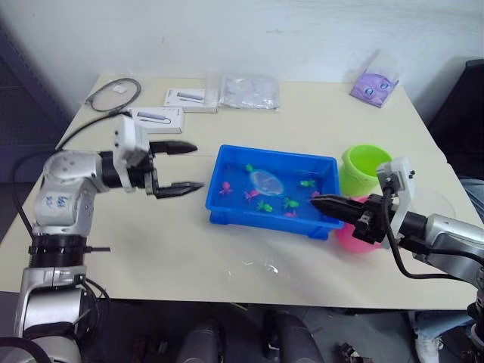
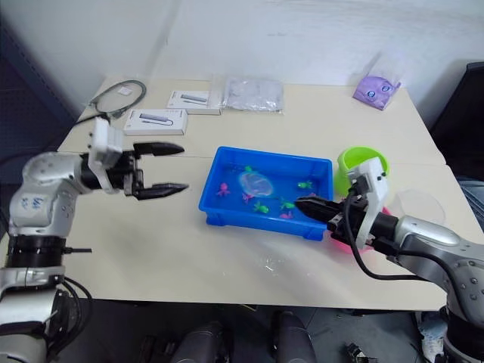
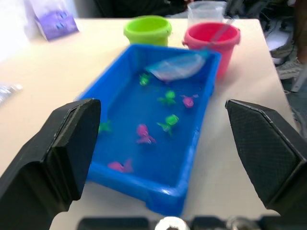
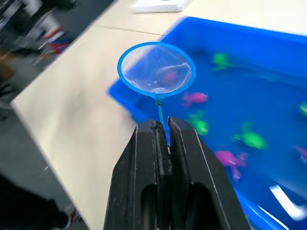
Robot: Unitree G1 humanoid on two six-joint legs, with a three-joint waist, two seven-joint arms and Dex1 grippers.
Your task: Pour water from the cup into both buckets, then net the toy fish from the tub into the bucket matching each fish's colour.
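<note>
Fish [image 3: 169, 122], green and pink, are scattered in the blue tub [image 1: 227, 212] at the table's [image 1: 151, 249] middle. Over them the net [image 4: 157, 70] is held (hoop above the water) by its thin handle, on which the right gripper [image 4: 162, 132] is clamped. The green bucket [image 1: 366, 168] and pink bucket [image 3: 211, 38] are set just beyond the tub's right end. The left gripper [image 1: 181, 166] is spread wide, empty, near the tub's left end.

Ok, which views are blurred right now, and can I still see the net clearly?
Right wrist view: table edge and tub smeared, but the net is sharp, its handle pinched in the right gripper. Left wrist view: buckets softly blurred. Head views: steady, net hoop faint over the water.
</note>
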